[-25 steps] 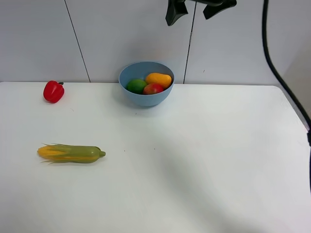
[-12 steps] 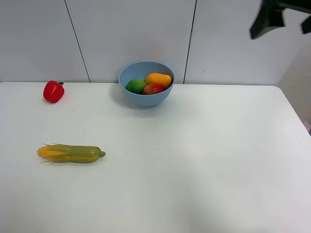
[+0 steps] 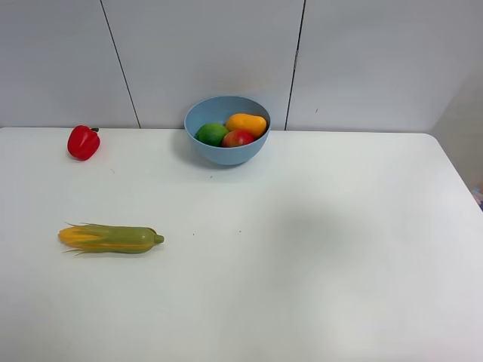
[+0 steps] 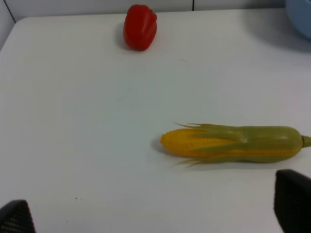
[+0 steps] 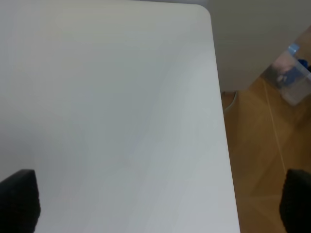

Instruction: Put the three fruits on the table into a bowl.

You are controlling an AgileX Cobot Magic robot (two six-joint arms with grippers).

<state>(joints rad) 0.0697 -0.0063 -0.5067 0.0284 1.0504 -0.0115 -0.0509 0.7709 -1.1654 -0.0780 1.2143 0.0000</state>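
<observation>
The light blue bowl (image 3: 227,145) stands at the back of the white table (image 3: 339,226), against the wall. Inside it lie the three fruits: the green lime (image 3: 212,133), the red pomegranate (image 3: 238,138) and the orange mango (image 3: 247,122). Neither gripper appears in the exterior high view. In the left wrist view my left gripper (image 4: 154,211) is open, hovering near the corn cob (image 4: 233,144), with only its fingertips (image 4: 293,201) showing. My right gripper (image 5: 158,201) is open with nothing in it, above the table's right edge (image 5: 216,97).
A red bell pepper (image 3: 83,142) sits at the back left and a corn cob (image 3: 111,238) lies at the left front. Beyond the table's right edge the wooden floor (image 5: 272,160) shows, with a clear box (image 5: 291,73) on it.
The right arm, dark at the top of the exterior high view, swung rightward and has left that view. The bowl, fruits, pepper and corn have not moved.
</observation>
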